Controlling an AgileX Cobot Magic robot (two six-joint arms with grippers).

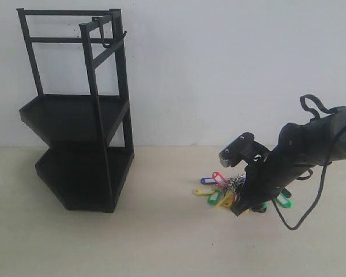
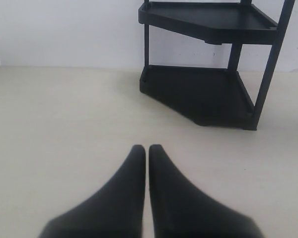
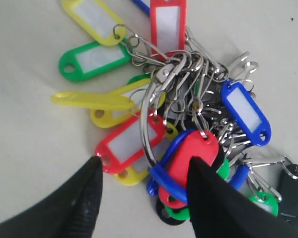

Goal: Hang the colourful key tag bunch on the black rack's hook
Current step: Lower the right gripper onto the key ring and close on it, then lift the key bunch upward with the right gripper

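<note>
Reaching down onto the tags (image 1: 216, 186), lower right of the exterior view, the right gripper (image 3: 144, 161) has its fingers part open with part of the pile between them. Tags lie flat on the table (image 1: 161, 242). Left gripper (image 2: 147, 148) is pinched closed. Rack (image 1: 69, 112) stands at left, well apart, hook (image 1: 108, 45) on its top bar, upper left.

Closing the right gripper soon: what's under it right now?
The colourful key tag bunch lies under the open right gripper, its blue loop and a red tag between the fingers. Whatever the fingers cover cannot be seen.
</note>
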